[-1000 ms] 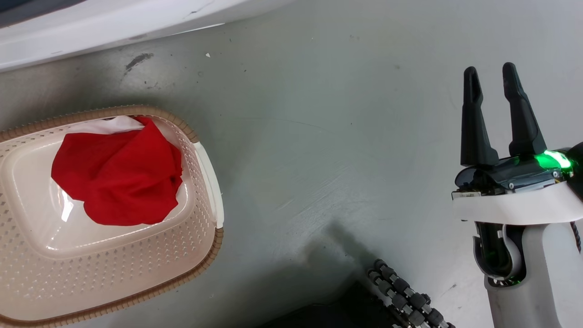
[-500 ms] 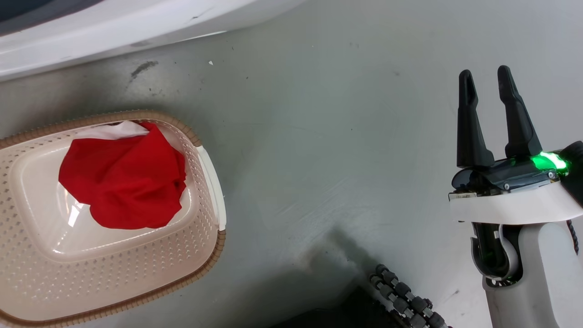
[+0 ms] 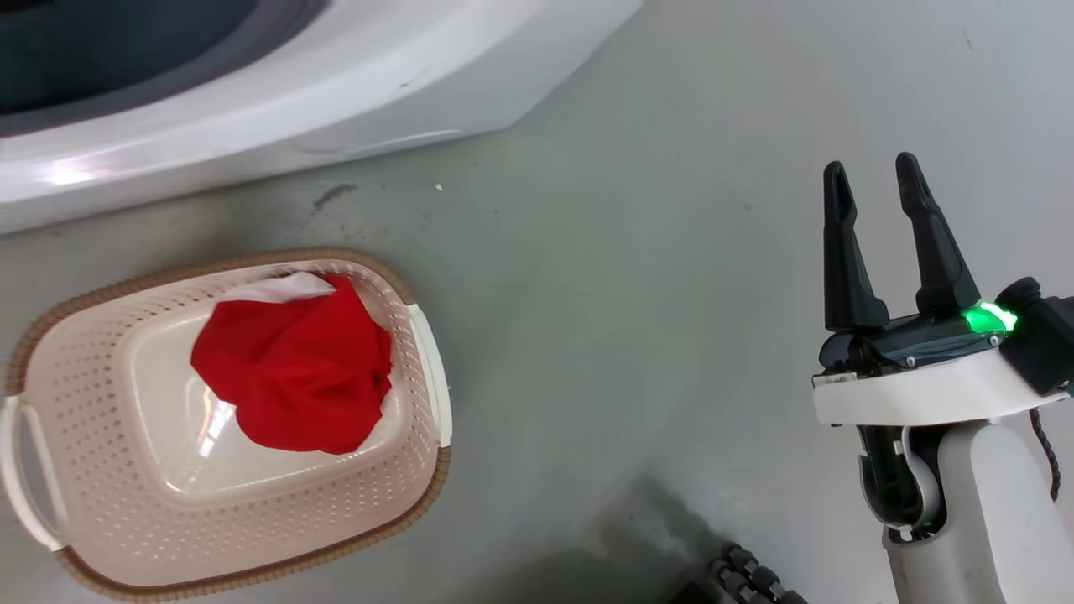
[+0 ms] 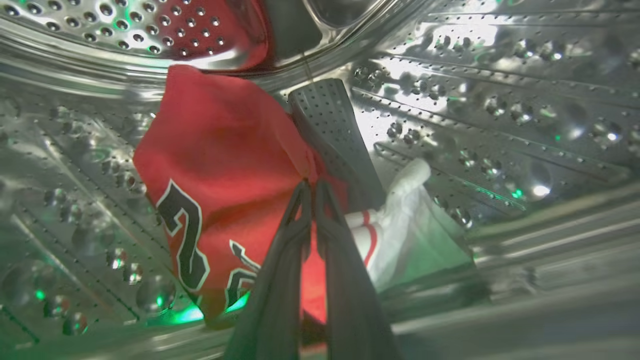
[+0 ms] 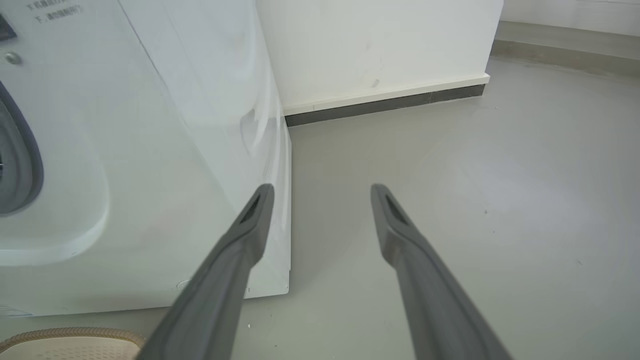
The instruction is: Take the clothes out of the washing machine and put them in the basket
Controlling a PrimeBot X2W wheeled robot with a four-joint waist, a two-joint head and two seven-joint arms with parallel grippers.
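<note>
"Where was the left claw (image 4: 311, 186)?"
"Inside the steel drum (image 4: 500, 90), pinched tight on the red jersey (image 4: 215, 150), beside a grey paddle (image 4: 330, 130)."
"And the basket (image 3: 252, 528)?"
"On the floor (image 3: 629, 294) before the washing machine (image 3: 352, 92), one red garment (image 3: 294, 369) inside. The right claw (image 3: 870, 165) hung well apart, spread, empty."

Red garment (image 3: 294, 377) heaped in basket (image 3: 252, 520); numbered jersey (image 4: 215, 165) (apparently crumpled) in washing machine (image 4: 500, 100).

The right pincer (image 3: 870, 165) has two long, tapering black fingers (image 3: 843, 260) on a glossy dark base (image 3: 902, 342) with small screws (image 3: 909, 361) and a green light (image 3: 988, 318). Beneath sit a white collar (image 3: 914, 396), pale forearm (image 3: 986, 512) and dark twisted cord (image 3: 1044, 449).
</note>
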